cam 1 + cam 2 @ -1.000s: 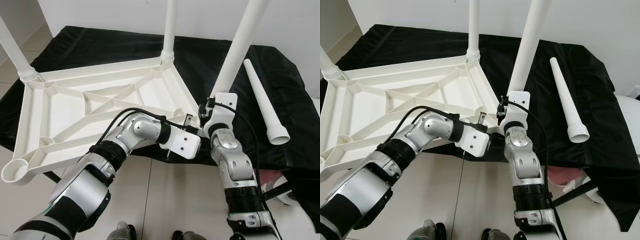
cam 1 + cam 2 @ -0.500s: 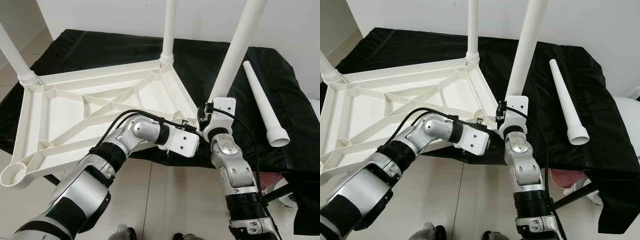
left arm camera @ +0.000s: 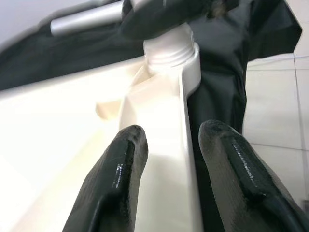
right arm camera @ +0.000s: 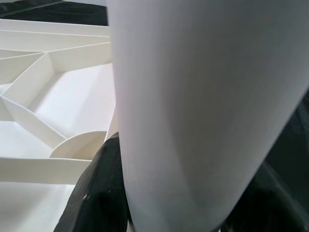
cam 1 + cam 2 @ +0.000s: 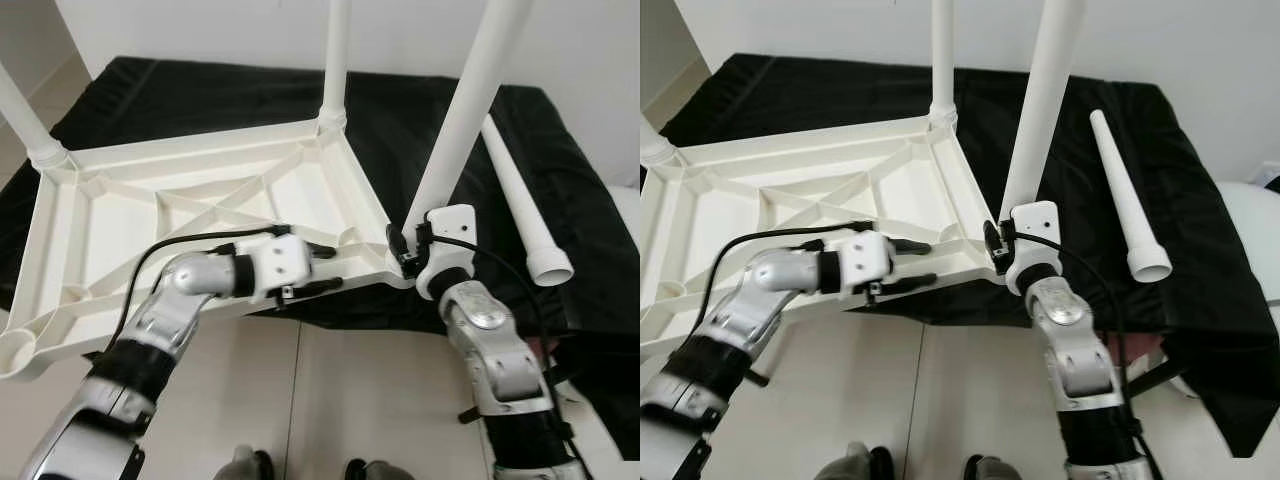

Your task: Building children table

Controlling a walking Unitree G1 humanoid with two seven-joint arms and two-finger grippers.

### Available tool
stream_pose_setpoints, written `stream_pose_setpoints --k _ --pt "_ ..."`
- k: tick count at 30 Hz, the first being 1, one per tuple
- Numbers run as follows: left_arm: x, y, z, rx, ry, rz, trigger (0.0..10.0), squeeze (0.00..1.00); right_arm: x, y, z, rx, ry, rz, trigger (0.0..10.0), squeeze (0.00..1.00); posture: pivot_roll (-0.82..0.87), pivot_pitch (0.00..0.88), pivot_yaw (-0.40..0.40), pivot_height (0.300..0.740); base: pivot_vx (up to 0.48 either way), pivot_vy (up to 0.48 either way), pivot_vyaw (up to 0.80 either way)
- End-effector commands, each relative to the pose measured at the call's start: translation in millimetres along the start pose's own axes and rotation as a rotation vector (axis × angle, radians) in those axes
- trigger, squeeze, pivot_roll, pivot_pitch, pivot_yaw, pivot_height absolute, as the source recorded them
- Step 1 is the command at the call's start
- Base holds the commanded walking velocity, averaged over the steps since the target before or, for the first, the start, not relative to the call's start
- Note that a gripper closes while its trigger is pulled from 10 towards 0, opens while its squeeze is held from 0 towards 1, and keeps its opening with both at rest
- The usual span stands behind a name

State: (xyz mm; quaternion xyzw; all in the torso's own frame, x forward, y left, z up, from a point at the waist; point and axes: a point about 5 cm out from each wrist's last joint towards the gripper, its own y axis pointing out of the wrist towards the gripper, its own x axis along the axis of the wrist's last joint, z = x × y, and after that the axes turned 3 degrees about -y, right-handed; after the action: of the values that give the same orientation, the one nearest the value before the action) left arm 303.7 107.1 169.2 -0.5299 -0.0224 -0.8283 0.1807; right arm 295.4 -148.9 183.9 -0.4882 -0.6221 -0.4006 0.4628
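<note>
The white plastic table top lies upside down on a black cloth. My right gripper is shut on the base of a white leg that stands slanted in the near right corner socket; its fingers press both sides of the leg. My left gripper is open, and its fingers straddle the table's near rim, a short way left of that corner. A loose leg lies on the cloth to the right. The near left socket holds no leg.
Two more legs stand upright, one at the far left corner and one at the back corner. The black cloth hangs over the front edge onto a tiled floor. A white wall runs behind.
My left gripper has drawn back to the left along the near rim, away from the corner where it sat beside the right gripper. The right gripper still holds the leg.
</note>
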Motion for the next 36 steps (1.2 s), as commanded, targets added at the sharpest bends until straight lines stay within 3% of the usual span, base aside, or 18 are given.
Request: stream_pose_setpoints --k 1,3,4,6,7,9,10,11,13,14,17,21,29,30,31,32,35,36 --pt "1 -4.1 6.0 0.173 -0.050 -0.013 10.0 0.00 -26 -8.0 -8.2 -0.016 -0.081 0.134 10.0 0.11 -0.01 0.162 0.004 0.740 0.000 0.000 0.00" --pt "-1 -5.5 6.3 0.212 -0.069 -0.010 10.0 0.00 -27 -8.6 -9.0 -0.018 -0.082 0.137 10.0 0.11 -0.01 0.162 0.004 0.740 0.000 0.000 0.00" --pt "-5 -7.8 5.1 0.252 -0.106 -0.001 10.0 1.00 -28 -8.6 -10.6 -0.028 -0.076 0.140 10.0 1.00 -0.01 0.160 0.000 0.740 0.000 0.000 0.00" --pt "-8 -10.1 5.6 0.327 -0.131 0.016 10.0 1.00 -29 -7.7 -12.4 -0.046 -0.069 0.141 10.0 1.00 0.00 0.160 -0.001 0.740 0.000 0.000 0.00" --pt "-9 -11.1 10.5 0.414 -0.158 0.016 10.0 1.00 -27 -6.5 -12.2 -0.044 -0.062 0.128 10.0 0.00 0.00 0.158 -0.002 0.740 0.000 0.000 0.00" --pt "-9 -11.8 14.0 0.473 -0.176 0.015 10.0 1.00 -26 -5.8 -11.9 -0.040 -0.058 0.118 10.0 0.00 0.00 0.158 -0.002 0.740 0.000 0.000 0.00" --pt "-6 -13.0 18.2 0.555 -0.213 0.004 10.0 0.81 -24 -5.5 -12.1 -0.042 -0.042 0.106 10.0 0.00 0.00 0.157 -0.002 0.740 0.000 0.000 0.00" --pt "-5 -14.5 21.6 0.647 -0.262 -0.006 10.0 0.34 -21 -5.9 -12.3 -0.042 -0.030 0.087 10.0 0.00 0.00 0.155 0.000 0.740 0.000 0.000 0.00" --pt "-4 -16.2 22.4 0.703 -0.299 -0.005 10.0 0.34 -20 -6.6 -12.6 -0.043 -0.023 0.076 10.0 0.00 0.00 0.154 0.000 0.740 0.000 0.000 0.00" --pt "-3 -18.0 22.3 0.750 -0.345 -0.013 10.0 0.00 -18 -7.9 -12.7 -0.040 -0.009 0.065 10.0 0.00 0.00 0.151 0.001 0.740 0.000 0.000 0.00" --pt "-2 -19.8 21.5 0.794 -0.418 -0.031 10.0 0.00 -16 -10.4 -11.9 -0.025 0.009 0.050 10.0 0.00 0.00 0.151 0.001 0.740 0.000 0.000 0.00" --pt "4 -22.5 9.5 0.812 -0.628 -0.108 10.0 0.00 -9 -23.8 -4.6 0.088 0.061 0.000 10.0 0.00 -0.01 0.140 0.003 0.740 0.000 0.000 0.00" --pt "8 -22.3 -3.3 0.768 -0.655 -0.108 10.0 0.00 -5 -32.7 -4.5 0.137 0.065 -0.023 10.0 0.00 0.00 0.133 -0.001 0.740 0.000 0.000 0.00" --pt "7 -22.8 -6.7 0.763 -0.641 -0.079 10.0 1.00 -3 -35.4 -7.6 0.137 0.061 -0.027 10.0 0.00 0.00 0.126 -0.004 0.740 0.000 0.000 0.00" --pt "7 -22.8 -6.7 0.763 -0.641 -0.079 10.0 1.00 -3 -35.4 -7.6 0.137 0.061 -0.027 10.0 0.00 0.00 0.126 -0.004 0.740 0.000 0.000 0.00" --pt "6 -24.6 -7.7 0.779 -0.617 -0.057 10.0 0.75 -1 -41.7 -11.9 0.144 0.047 -0.028 10.0 0.00 0.00 0.126 -0.004 0.740 0.000 0.000 0.00" --pt "7 -26.3 -8.3 0.794 -0.604 -0.039 10.0 0.75 1 -46.4 -14.7 0.151 0.037 -0.028 10.0 0.00 0.00 0.126 -0.004 0.740 0.000 0.000 0.00" --pt "8 -28.0 -8.1 0.806 -0.587 -0.028 10.0 0.00 2 -54.6 -16.5 0.181 0.011 -0.015 10.0 0.00 -0.02 0.117 0.002 0.740 0.000 0.000 0.00"
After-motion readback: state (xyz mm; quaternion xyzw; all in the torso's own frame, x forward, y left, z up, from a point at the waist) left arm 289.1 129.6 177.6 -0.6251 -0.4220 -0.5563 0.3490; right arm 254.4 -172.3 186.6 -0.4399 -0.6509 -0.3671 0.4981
